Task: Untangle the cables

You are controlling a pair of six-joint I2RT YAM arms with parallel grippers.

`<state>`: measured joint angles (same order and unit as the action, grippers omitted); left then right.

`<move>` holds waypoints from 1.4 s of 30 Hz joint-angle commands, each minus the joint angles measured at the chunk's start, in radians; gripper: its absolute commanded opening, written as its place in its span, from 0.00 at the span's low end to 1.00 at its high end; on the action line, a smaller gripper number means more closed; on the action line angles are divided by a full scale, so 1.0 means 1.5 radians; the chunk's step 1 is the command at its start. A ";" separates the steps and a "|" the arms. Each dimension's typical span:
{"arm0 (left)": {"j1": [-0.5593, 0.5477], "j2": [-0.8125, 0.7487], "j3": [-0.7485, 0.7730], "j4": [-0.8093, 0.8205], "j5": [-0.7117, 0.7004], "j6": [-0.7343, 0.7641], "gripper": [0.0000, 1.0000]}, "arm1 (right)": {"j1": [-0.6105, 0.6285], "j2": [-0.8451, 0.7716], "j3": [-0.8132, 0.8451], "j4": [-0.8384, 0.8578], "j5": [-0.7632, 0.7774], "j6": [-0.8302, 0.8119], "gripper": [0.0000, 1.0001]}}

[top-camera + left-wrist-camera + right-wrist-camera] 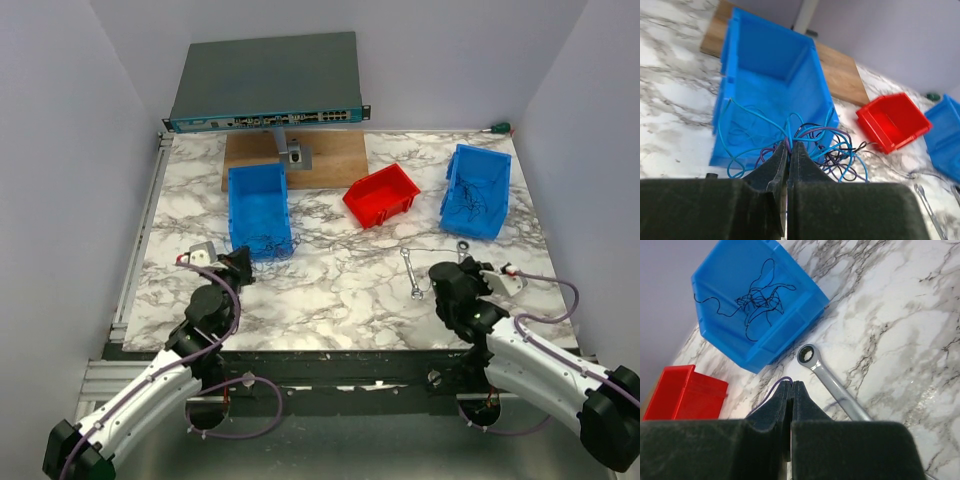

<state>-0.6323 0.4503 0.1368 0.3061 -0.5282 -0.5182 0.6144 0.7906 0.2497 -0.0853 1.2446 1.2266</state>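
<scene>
A loose cable tangle (825, 145) of blue, purple and black loops spills over the front lip of a blue bin (765, 75), directly ahead of the left claw (789, 145). Its closed tips pinch several strands. Hair-fine black cables (757, 302) lie knotted in another blue bin (790, 325) beyond the right claw (791, 383). A thin purple strand (771, 390) loops from that claw's closed tips.

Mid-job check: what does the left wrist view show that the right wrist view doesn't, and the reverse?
Only left wrist: the tangle of blue, purple and black cables spilling over the left blue bin's front, plus the wooden board. Only right wrist: black wires inside the right blue bin. Both: that bin, the red bin, the silver wrench.
</scene>
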 commanded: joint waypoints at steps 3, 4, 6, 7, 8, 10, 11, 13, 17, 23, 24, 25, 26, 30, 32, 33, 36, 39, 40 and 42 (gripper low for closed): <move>0.001 -0.017 -0.011 0.042 -0.057 -0.014 0.00 | 0.000 0.000 0.013 -0.001 0.030 -0.024 0.01; 0.001 -0.003 0.000 0.046 -0.025 0.007 0.00 | 0.000 -0.001 0.010 0.057 0.005 -0.097 0.01; 0.001 0.025 0.021 0.049 0.053 0.039 0.00 | 0.001 -0.012 0.003 0.126 -0.029 -0.177 0.01; 0.000 0.039 0.028 0.049 0.070 0.043 0.00 | 0.001 -0.020 -0.002 0.135 -0.031 -0.183 0.01; 0.001 0.049 0.033 0.048 0.090 0.049 0.00 | 0.001 -0.028 -0.011 0.152 -0.035 -0.195 0.01; 0.000 0.063 0.039 0.053 0.138 0.069 0.00 | 0.001 -0.046 -0.026 0.197 -0.071 -0.250 0.01; 0.001 0.066 0.041 0.054 0.171 0.084 0.00 | 0.000 -0.054 -0.034 0.225 -0.097 -0.289 0.01; 0.000 0.069 0.040 0.071 0.220 0.101 0.00 | 0.000 -0.071 -0.060 0.316 -0.197 -0.396 0.01; 0.000 0.084 0.031 0.122 0.303 0.118 0.00 | 0.001 -0.102 -0.097 0.444 -0.450 -0.543 0.01; 0.000 0.120 0.046 0.144 0.400 0.129 0.00 | 0.001 -0.116 -0.076 0.434 -0.495 -0.571 0.01; 0.000 0.121 0.045 0.149 0.404 0.129 0.00 | 0.000 -0.115 -0.064 0.428 -0.505 -0.575 0.01; 0.000 0.120 0.044 0.152 0.404 0.129 0.00 | 0.001 -0.114 -0.046 0.415 -0.516 -0.576 0.01; 0.000 0.117 0.043 0.151 0.402 0.129 0.00 | 0.000 -0.109 -0.028 0.402 -0.521 -0.575 0.01; 0.000 0.091 0.033 0.149 0.392 0.133 0.00 | 0.000 -0.064 0.066 0.359 -0.530 -0.564 0.01; 0.000 0.083 0.027 0.157 0.393 0.134 0.00 | 0.001 -0.030 0.123 0.349 -0.535 -0.554 0.01; 0.000 0.083 0.026 0.157 0.394 0.135 0.00 | 0.000 -0.009 0.148 0.343 -0.541 -0.556 0.01; 0.000 0.089 0.030 0.158 0.412 0.137 0.00 | 0.001 0.060 0.244 0.319 -0.546 -0.558 0.01; 0.000 0.106 0.036 0.165 0.429 0.137 0.00 | 0.001 0.138 0.325 0.308 -0.545 -0.564 0.01; 0.000 0.114 0.038 0.165 0.436 0.137 0.00 | 0.001 0.162 0.351 0.307 -0.548 -0.568 0.01; 0.000 0.125 0.043 0.168 0.453 0.138 0.00 | 0.001 0.205 0.394 0.307 -0.543 -0.576 0.01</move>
<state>-0.6304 0.6079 0.1749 0.5179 0.0719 -0.3244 0.6136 1.0031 0.7383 0.4202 0.4503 0.3943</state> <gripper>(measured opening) 0.031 0.027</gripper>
